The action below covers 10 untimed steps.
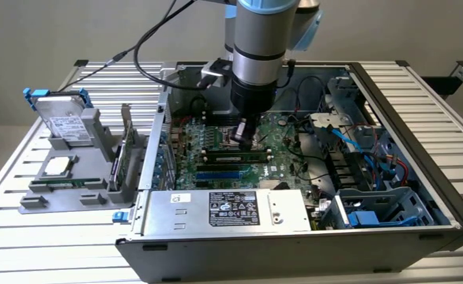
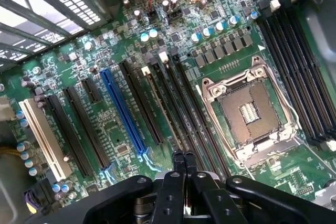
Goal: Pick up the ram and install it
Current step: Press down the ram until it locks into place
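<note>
Ram (image 1: 235,158): one stick, in a motherboard (image 2: 210,66) slot.
Arm: vertical, reaching into the open case (image 1: 421,118).
Tool (image 2: 183,162): fingers pressed together, holding nothing, just above the ram.

Your arm (image 1: 264,35) is cut off by the exterior view's top edge, so its upper joints are out of sight. It also covers the back of the motherboard (image 1: 283,151) and part of the case wall behind. The gripper (image 1: 245,137) leaves both ends of the ram (image 1: 235,157) beneath it in view, but you cannot tell whether the stick is fully seated. In the wrist view, the gripper (image 2: 184,157) body runs off the frame, and it covers the near ends of the slots (image 2: 197,129). The label (image 1: 236,208) on the power supply is too small to read.
</note>
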{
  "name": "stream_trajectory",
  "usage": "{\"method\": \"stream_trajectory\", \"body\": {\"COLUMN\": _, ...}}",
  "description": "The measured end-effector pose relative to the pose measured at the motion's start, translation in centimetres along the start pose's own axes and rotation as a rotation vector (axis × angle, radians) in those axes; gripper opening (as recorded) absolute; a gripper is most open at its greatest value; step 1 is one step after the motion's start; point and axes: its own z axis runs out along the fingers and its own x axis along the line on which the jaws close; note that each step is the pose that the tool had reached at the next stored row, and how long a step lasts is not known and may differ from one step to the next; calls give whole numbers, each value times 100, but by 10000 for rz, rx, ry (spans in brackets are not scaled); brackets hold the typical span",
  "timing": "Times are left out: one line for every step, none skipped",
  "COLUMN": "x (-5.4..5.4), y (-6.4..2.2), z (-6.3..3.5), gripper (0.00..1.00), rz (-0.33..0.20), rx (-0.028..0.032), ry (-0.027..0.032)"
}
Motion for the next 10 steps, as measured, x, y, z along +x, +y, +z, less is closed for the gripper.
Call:
{"method": "stream_trajectory", "body": {"x": 0, "y": 0, "z": 0, "gripper": 10, "rz": 147, "rx": 2, "ry": -4}}
{"method": "stream_trajectory", "body": {"x": 0, "y": 0, "z": 0, "gripper": 10, "rz": 289, "rx": 3, "ry": -8}}
{"method": "stream_trajectory", "body": {"x": 0, "y": 0, "z": 0, "gripper": 10, "rz": 433, "rx": 4, "ry": -13}}
{"method": "stream_trajectory", "body": {"x": 0, "y": 0, "z": 0, "gripper": 10, "rz": 580, "rx": 8, "ry": -18}}
{"method": "stream_trajectory", "body": {"x": 0, "y": 0, "z": 0, "gripper": 10, "rz": 728, "rx": 12, "ry": -23}}
{"method": "stream_trajectory", "body": {"x": 0, "y": 0, "z": 0, "gripper": 10, "rz": 873, "rx": 17, "ry": -31}}
{"method": "stream_trajectory", "body": {"x": 0, "y": 0, "z": 0, "gripper": 10, "rz": 1024, "rx": 23, "ry": -37}}
{"method": "stream_trajectory", "body": {"x": 0, "y": 0, "z": 0, "gripper": 10, "rz": 1174, "rx": 25, "ry": -42}}
{"method": "stream_trajectory", "body": {"x": 0, "y": 0, "z": 0, "gripper": 10, "rz": 1309, "rx": 28, "ry": -45}}
{"method": "stream_trajectory", "body": {"x": 0, "y": 0, "z": 0, "gripper": 10, "rz": 1454, "rx": 29, "ry": -48}}
